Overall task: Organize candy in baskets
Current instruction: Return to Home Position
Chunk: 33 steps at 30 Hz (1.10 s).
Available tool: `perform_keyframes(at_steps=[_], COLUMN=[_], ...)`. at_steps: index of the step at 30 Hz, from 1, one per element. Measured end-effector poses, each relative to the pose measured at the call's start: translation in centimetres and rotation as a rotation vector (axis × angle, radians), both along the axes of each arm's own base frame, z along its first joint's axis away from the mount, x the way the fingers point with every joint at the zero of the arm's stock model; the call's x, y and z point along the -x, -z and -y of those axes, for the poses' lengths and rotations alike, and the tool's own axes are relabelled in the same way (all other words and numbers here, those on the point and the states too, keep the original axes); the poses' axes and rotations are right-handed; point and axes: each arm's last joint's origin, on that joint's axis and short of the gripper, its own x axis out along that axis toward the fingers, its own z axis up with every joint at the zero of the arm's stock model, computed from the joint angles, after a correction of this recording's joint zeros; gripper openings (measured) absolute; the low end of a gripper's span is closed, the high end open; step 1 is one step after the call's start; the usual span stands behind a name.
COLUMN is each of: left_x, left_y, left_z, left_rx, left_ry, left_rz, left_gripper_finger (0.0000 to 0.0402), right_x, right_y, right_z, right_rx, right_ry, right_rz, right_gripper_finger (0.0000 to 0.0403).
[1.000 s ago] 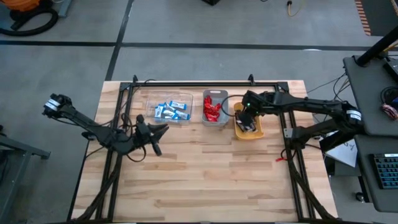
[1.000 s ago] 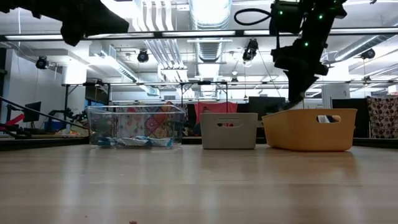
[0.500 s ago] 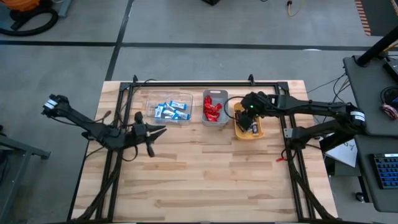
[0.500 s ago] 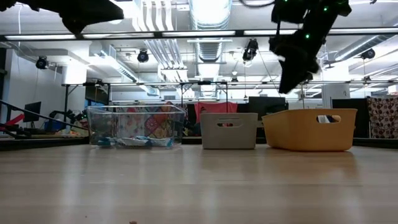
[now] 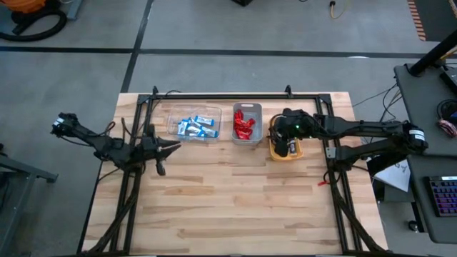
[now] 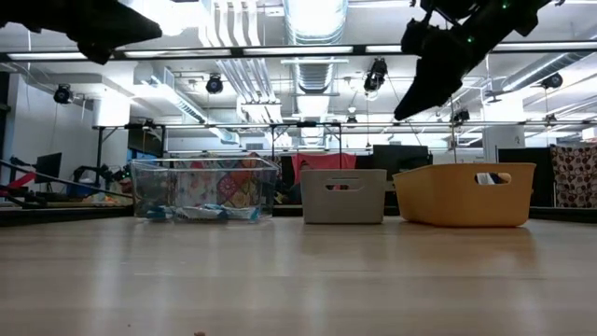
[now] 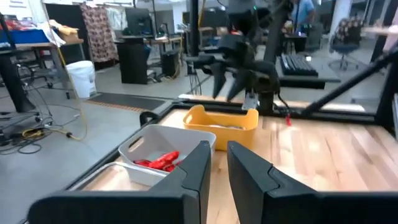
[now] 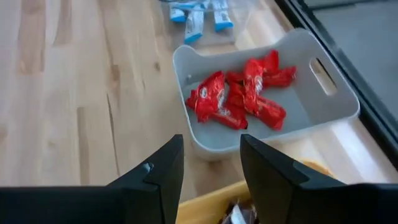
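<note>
From above, my right tool hangs over the yellow bin. The brown candy lies right under it. Next along, toward my left tool, sits the grey bin with the red candy. Past that is the clear bin with the blue candy. Each kind has its own bin — that is the whole point of the job. I see no loose candy on the bench, so I think the sorting is done. My left tool waits near the clear bin but not over it, where it cannot bump anything.

From bench height, both tools are up high, above the rims of all three bins, and they touch nothing. I think that is a safe height for swinging away to rest.

Through my left wrist, my two fingers are almost pressed together. There is only a thin slit between them, and they hold nothing. Ahead of them I see the grey bin, and behind it the yellow bin with my right tool above it.

Through my right wrist, my fingers are spread apart and empty. The grey bin and its red candy show ahead in the gap — the yellow rim and a bit of brown candy lie just below. Being open makes sense, since I see nothing left to carry.
</note>
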Motion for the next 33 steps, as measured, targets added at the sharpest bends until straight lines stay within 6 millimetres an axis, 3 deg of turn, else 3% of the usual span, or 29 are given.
perform_keyframes(at_steps=[8, 28, 33], left_x=[1.7, 4.3, 4.3], left_y=[0.8, 2.7, 2.7], left_z=[-1.0, -3.0, -3.1], left_rx=[0.028, 0.036, 0.008], left_ry=[-0.007, -0.098, -0.109], left_rz=[0.058, 0.197, 0.188], left_gripper_finger=[0.0038, 0.0038, 0.0038], right_x=[0.0, 6.0, 6.9], right_y=[0.2, 1.8, 1.4], right_z=[-0.6, -2.1, -2.5], right_rx=[-0.031, 0.004, -0.006], right_ry=[-0.182, -0.208, -0.281], right_rz=[0.125, 0.3, 0.36], right_gripper_finger=[0.0155, 0.0138, 0.0132])
